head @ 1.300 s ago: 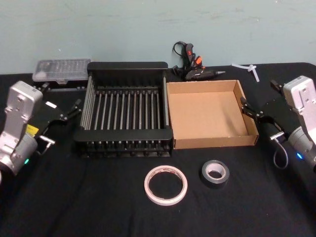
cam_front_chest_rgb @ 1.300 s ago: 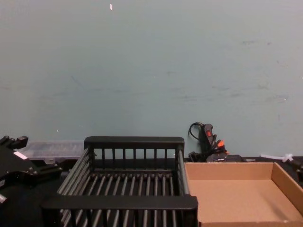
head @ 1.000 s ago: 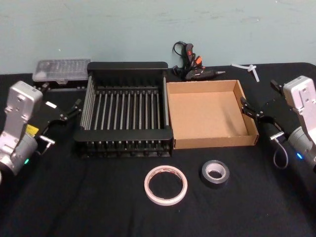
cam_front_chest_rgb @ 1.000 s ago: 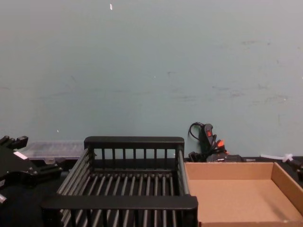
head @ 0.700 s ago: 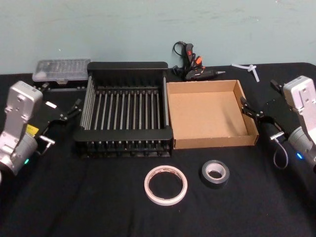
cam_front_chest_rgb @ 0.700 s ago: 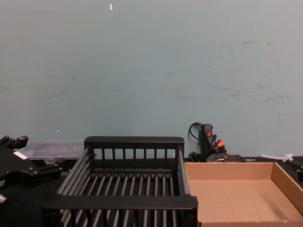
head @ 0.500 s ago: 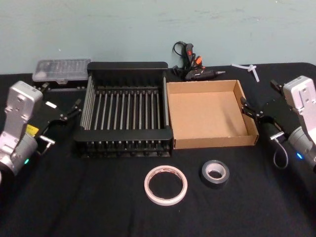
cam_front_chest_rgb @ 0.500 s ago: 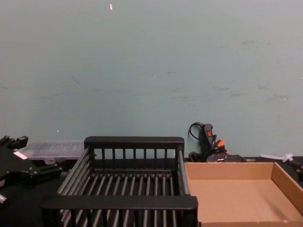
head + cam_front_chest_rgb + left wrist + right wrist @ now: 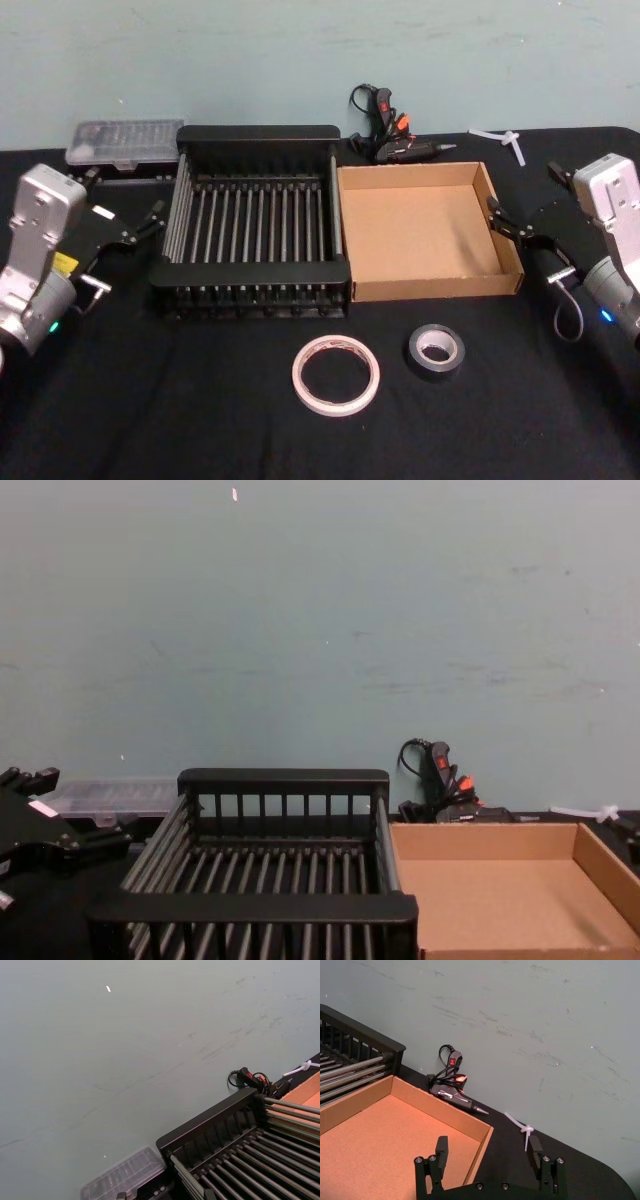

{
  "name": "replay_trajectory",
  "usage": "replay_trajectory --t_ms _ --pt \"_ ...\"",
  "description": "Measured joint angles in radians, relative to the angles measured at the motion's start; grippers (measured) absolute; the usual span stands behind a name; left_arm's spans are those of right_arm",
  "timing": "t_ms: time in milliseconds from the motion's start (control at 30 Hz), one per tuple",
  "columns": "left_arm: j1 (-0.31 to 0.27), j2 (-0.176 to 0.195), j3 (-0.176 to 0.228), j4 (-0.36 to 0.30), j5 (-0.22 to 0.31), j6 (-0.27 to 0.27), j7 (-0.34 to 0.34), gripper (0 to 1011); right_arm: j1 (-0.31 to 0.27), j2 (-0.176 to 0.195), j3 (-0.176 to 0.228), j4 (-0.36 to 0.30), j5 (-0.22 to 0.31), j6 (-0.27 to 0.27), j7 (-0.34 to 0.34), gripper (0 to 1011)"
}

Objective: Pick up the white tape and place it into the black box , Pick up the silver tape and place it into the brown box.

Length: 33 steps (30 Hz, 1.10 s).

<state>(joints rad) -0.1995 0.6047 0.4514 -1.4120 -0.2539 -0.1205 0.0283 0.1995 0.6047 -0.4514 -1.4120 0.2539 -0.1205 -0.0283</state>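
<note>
Head view: left gripper (image 9: 140,228) beside black box (image 9: 255,132), right gripper (image 9: 512,226) beside brown box (image 9: 428,290); both fingers spread, empty

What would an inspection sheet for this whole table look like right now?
Surface: black cloth-covered table.
Job's things: wide thin white tape ring and small thick grey-silver tape roll lie near the front; black slatted crate and shallow tan cardboard box hold nothing.
Clutter: clear plastic case, glue gun, white zip tie.
Grippers: left end effector beside the crate; right end effector open by the cardboard box.
Cables: glue gun's black cord.
Surroundings: teal wall.
</note>
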Motion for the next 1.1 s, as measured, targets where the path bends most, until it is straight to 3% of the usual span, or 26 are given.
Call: replay_trajectory --t_ms 733,1100 --pt "0.000 0.000 0.000 0.000 0.000 0.000 0.000 1001 -0.007 -0.003 0.012 -0.005 0.001 0.004 0.012 1002" --pt "0.000 0.000 0.000 0.000 0.000 0.000 0.000 1001 -0.059 0.008 0.059 -0.093 0.049 0.092 0.060 1002"
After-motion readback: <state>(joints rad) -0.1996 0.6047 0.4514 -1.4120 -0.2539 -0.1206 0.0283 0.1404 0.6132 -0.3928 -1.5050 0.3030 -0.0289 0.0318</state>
